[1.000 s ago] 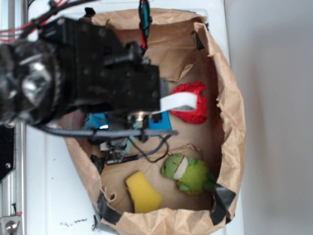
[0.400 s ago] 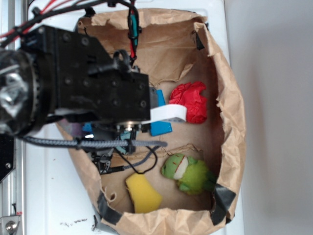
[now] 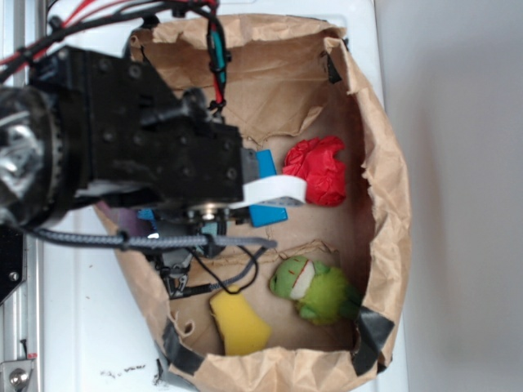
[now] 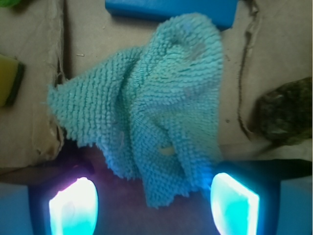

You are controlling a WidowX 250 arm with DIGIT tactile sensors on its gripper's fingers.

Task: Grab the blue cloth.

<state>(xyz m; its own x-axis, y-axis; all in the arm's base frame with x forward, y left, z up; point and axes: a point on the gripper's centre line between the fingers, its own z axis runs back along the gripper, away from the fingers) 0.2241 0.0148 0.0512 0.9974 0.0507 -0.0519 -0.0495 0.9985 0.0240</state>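
Observation:
In the wrist view the blue cloth (image 4: 146, 112), a crumpled pale teal terry towel with frayed edges and a small yellowish spot, lies on the brown paper floor. Its lower tip hangs between my two glowing fingers. My gripper (image 4: 154, 205) is open, one fingertip (image 4: 73, 205) left of the cloth and the other right of it, neither touching it. In the exterior view the arm (image 3: 122, 147) covers most of the cloth and the gripper's fingers are hidden under it.
A bright blue flat block (image 4: 171, 10) (image 3: 265, 192) lies just beyond the cloth. Inside the brown paper bag (image 3: 384, 163) are a red cloth wad (image 3: 319, 170), a green plush toy (image 3: 315, 290) and a yellow sponge (image 3: 239, 320). A dark lump (image 4: 286, 112) sits to the right.
The arm has shifted left over the bag, uncovering more of the blue block and the red wad.

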